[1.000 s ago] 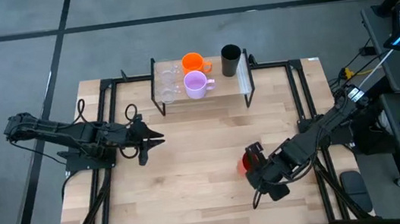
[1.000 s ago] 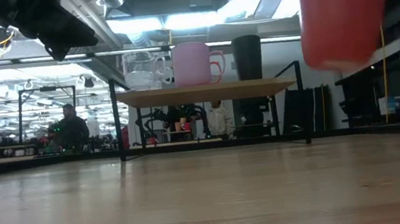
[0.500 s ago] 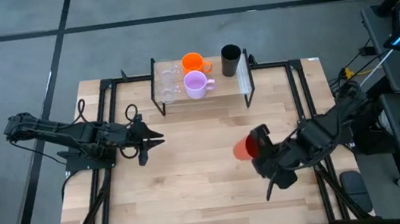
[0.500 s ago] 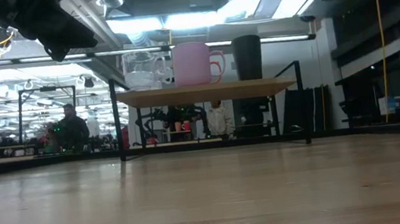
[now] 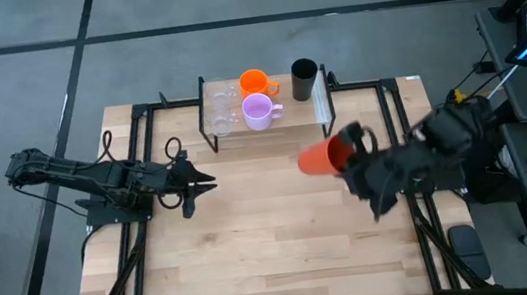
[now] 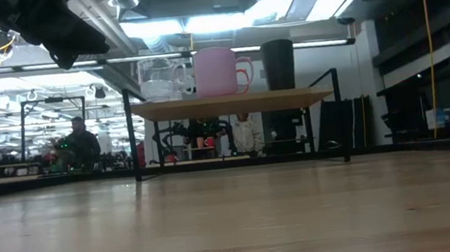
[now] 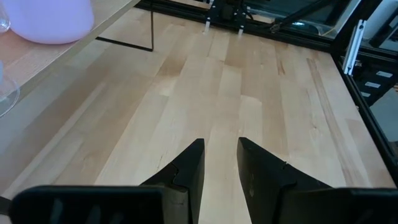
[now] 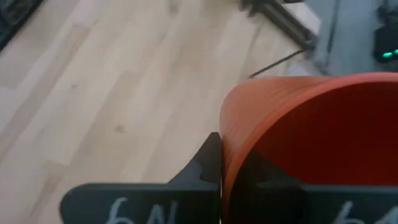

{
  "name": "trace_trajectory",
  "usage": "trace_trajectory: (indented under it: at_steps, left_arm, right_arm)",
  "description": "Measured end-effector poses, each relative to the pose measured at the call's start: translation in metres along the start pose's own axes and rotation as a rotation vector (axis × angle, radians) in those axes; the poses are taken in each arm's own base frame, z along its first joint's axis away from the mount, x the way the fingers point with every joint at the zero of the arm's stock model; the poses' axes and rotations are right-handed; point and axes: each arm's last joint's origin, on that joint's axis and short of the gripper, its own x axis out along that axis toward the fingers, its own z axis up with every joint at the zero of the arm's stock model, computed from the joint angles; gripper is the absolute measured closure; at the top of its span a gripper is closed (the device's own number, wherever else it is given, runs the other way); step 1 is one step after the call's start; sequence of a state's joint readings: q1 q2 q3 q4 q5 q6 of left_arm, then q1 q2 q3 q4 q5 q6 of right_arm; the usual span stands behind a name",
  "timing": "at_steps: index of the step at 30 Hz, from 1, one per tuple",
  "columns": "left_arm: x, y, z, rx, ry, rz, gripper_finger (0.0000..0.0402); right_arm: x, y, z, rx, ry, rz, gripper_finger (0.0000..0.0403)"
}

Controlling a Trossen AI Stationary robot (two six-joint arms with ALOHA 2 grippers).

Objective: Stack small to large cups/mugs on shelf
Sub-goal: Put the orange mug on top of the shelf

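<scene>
Now we have the right gripper with its fingers clamped on the red-orange cup, tipped sideways above the worktop just before the shelf. Up there the black cup, lilac mug, orange mug and glass cups crowd the board, while our left gripper waits, fingers slightly apart.

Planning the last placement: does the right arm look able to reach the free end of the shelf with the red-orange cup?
Probably yes. The right gripper holds the red-orange cup in the air just in front of the shelf. Bare board shows between the lilac mug and the black cup, with nothing between.
</scene>
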State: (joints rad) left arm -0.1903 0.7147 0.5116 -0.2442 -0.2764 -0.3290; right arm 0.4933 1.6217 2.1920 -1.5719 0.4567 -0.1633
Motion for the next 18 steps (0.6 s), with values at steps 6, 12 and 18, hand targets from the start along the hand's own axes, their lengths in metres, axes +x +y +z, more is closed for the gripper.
trace_trajectory:
  at_steps: [6, 12, 18]
  left_arm:
    - [0.0, 0.0, 0.0, 0.0, 0.002, 0.001, 0.0312]
    - [0.0, 0.0, 0.0, 0.001, 0.002, 0.001, 0.0312]
    - [0.0, 0.0, 0.0, 0.001, 0.002, 0.002, 0.0312]
  right_arm:
    - [-0.007, -0.044, -0.017, 0.061, 0.006, -0.086, 0.0392]
    - [0.001, -0.085, -0.038, 0.132, 0.056, -0.094, 0.0392]
    - [0.012, -0.12, -0.06, 0.219, 0.098, -0.064, 0.0391]
